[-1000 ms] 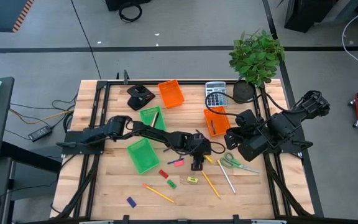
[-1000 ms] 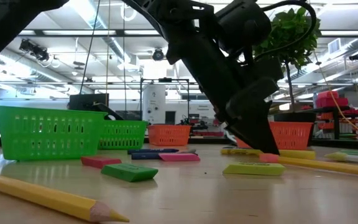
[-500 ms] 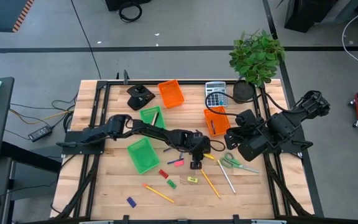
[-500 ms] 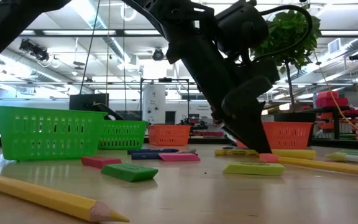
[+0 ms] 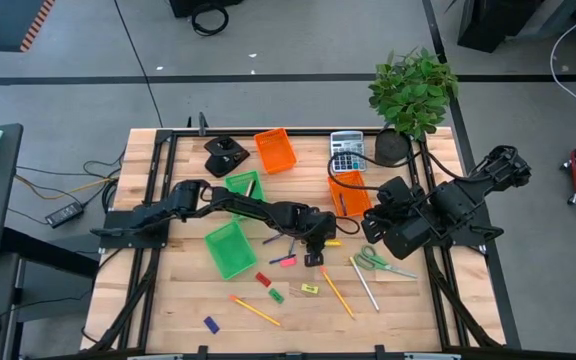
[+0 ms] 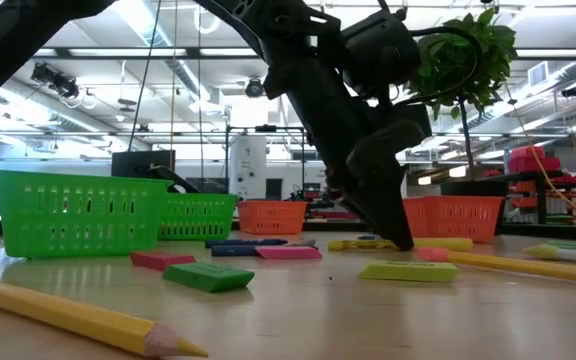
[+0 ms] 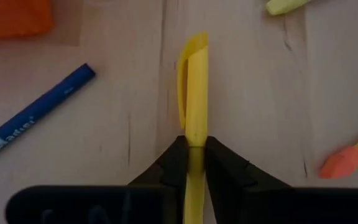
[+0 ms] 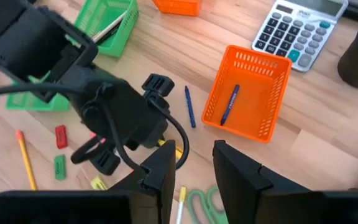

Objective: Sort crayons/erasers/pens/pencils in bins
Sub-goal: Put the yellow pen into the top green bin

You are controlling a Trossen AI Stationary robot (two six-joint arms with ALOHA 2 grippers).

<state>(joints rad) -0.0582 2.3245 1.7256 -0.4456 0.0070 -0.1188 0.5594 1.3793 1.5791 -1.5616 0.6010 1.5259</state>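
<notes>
Barely started — a few pens or pencils binned, erasers [image 5: 275, 287] and pencils [image 5: 255, 310] scattered toward six o'clock — while the left gripper [image 7: 195, 152] pinches a yellow stick [image 7: 194, 87] at centre.

scissors [image 5: 380, 262] and pencils [image 5: 338, 294] clutter right, bare table [image 5: 408, 320] front right

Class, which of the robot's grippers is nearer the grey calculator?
Right. The right gripper hovers just below the grey calculator in the high view; the left gripper sits farther off, mid-table.
</notes>
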